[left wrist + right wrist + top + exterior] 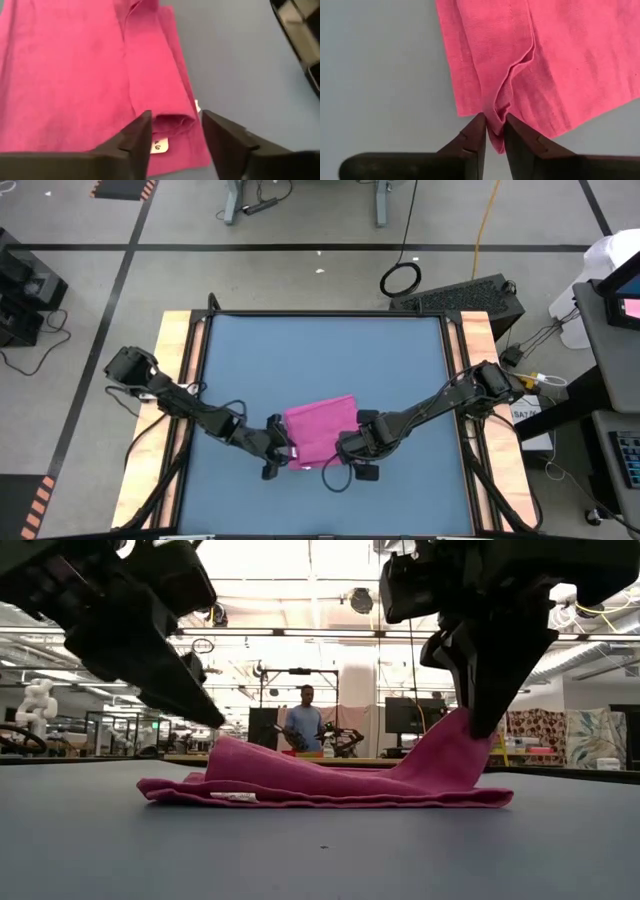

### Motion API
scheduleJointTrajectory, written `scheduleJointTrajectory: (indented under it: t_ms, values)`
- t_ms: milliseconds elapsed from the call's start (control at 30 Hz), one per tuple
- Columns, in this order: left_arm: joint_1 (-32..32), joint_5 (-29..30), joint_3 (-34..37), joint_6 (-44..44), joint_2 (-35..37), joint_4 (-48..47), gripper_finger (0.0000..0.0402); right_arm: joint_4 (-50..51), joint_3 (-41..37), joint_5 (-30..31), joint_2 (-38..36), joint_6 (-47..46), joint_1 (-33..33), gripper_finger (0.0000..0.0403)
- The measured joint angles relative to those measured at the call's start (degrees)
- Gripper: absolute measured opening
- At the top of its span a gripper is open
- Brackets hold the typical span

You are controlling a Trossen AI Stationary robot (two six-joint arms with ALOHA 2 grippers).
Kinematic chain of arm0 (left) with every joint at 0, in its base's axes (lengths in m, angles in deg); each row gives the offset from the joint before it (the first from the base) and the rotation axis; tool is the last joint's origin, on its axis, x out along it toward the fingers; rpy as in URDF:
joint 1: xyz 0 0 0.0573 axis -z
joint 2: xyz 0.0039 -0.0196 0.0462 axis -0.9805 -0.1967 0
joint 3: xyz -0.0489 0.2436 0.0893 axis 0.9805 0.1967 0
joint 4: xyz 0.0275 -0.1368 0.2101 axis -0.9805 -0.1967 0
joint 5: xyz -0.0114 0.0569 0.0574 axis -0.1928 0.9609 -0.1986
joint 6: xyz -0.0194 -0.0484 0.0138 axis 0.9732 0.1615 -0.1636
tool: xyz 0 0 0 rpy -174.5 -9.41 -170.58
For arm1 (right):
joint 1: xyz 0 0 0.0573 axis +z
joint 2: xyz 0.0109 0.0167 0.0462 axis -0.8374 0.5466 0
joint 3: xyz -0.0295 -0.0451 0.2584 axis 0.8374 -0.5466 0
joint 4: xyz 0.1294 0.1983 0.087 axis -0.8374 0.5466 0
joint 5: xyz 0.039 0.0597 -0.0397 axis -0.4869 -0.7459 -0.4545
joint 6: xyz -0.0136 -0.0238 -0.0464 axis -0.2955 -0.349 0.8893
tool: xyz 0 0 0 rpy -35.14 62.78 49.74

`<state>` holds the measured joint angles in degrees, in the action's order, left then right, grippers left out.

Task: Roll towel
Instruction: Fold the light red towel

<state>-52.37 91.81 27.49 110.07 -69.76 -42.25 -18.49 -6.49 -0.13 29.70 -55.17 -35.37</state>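
The towel (322, 432) lies on the blue desk (400, 360), about in the middle, between the two arms. It is still mostly flat. A first little fold has been turned over along its front edge, so the rolling looks like it has only just begun. The left pincer (175, 132) sits over the left end of that fold with its fingers apart; the fold lies between them, but they are not squeezing it. The small white tag (158, 146) peeks out just beside one finger. The right pincer (493, 131) is at the right end of the fold, and its fingers are close together with a bit of pink cloth pinched between them. In the low view that end is pulled up off the desk. Next, I think both pincers need a hold on the fold's ends, and then must turn it over again together, so the roll stays even.
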Motion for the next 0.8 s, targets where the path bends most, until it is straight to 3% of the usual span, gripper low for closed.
scheduleJointTrajectory:
  t_ms: [167,333,467,667,800]
  values:
    - [0.3,0.2,0.0,6.4,-1.6,0.2,0.0253,-0.5,0.0,0.1,0.0,0.0,0.0,0.0057]
    - [1.3,4.3,0.0,4.8,-5.1,6.9,0.0283,-2.4,0.0,0.1,0.0,0.0,0.0,0.0057]
    - [1.0,4.3,0.0,2.3,-8.2,12.3,0.03,-2.6,0.0,0.1,0.0,-0.2,0.0,0.0057]
    - [-0.6,2.2,0.0,-1.1,-11.6,14.7,0.0297,-2.7,0.0,0.1,0.0,-0.2,0.0,0.0057]
    - [-0.6,0.7,0.0,-2.8,-13.8,19.5,0.0256,-2.7,0.0,0.1,0.0,-0.2,0.0,0.0057]
